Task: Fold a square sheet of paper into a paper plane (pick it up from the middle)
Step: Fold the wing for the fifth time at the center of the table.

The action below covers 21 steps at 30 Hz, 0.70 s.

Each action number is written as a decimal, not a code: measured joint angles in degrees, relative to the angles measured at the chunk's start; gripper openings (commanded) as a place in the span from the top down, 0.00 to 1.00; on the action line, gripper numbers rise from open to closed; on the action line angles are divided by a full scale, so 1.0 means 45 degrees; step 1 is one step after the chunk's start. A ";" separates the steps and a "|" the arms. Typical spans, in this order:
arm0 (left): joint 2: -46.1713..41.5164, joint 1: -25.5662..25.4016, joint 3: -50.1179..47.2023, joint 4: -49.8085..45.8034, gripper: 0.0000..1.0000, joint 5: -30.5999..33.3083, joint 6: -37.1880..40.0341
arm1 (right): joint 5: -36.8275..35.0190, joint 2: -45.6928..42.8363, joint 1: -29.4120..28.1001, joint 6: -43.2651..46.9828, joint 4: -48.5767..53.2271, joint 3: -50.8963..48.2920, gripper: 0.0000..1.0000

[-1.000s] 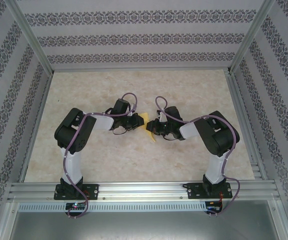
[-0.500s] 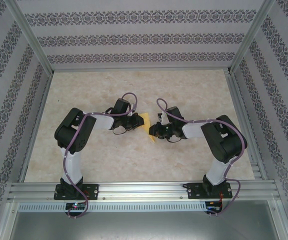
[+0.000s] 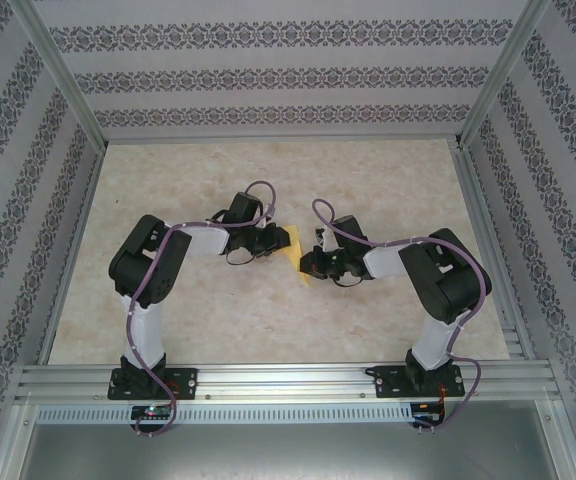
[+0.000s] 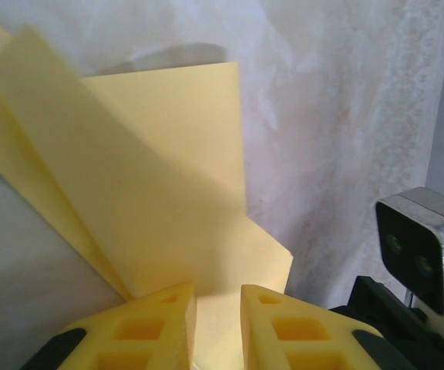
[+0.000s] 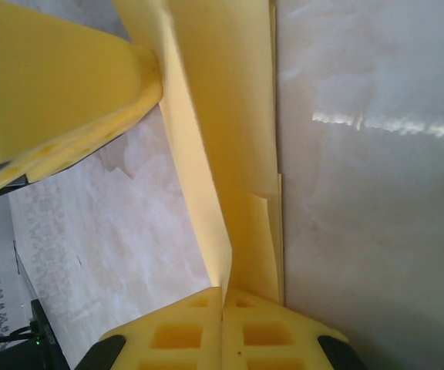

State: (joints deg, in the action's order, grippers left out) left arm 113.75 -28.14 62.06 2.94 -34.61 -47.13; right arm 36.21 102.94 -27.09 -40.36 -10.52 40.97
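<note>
The yellow square sheet of paper [image 3: 288, 240], folded into angled layers like a partly formed paper plane, lies on the table between my two grippers. In the left wrist view its flaps [image 4: 168, 154] spread out ahead of my left gripper [image 4: 218, 291]. That gripper's yellow fingers stand a little apart, with paper showing through the gap. My right gripper [image 5: 223, 293] is shut on a raised flap of the paper [image 5: 230, 92]. From above, the left gripper [image 3: 276, 242] and the right gripper [image 3: 306, 262] almost meet over the sheet.
The beige marbled table [image 3: 388, 180] is walled by patterned panels, with an aluminium rail [image 3: 288, 380] along the near edge. One of the left gripper's fingers [image 5: 60, 85] shows close by in the right wrist view. The right wrist's camera block [image 4: 422, 247] sits just right of the left gripper.
My right gripper has closed onto the paper flap and its elbow has swung outward. My left gripper's fingers have parted slightly and its wrist has shifted a little toward the back.
</note>
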 measured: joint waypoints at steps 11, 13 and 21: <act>-0.1088 -0.0160 -0.1190 0.1039 0.77 -0.0695 0.0141 | 0.0563 0.0257 0.0287 -0.1020 -0.0831 -0.0253 0.96; -0.1015 -0.0272 -0.1268 0.1088 0.77 -0.0806 0.0141 | 0.0661 0.0306 0.0306 -0.1117 -0.0879 -0.0253 0.96; -0.0321 -0.0539 -0.1248 0.1438 0.81 -0.1025 0.0141 | 0.0767 0.0359 0.0389 -0.1263 -0.0903 -0.0248 0.96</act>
State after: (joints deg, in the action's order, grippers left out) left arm 112.31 -30.57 56.45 9.41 -39.22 -46.50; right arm 39.66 104.55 -25.34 -46.04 -14.59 39.86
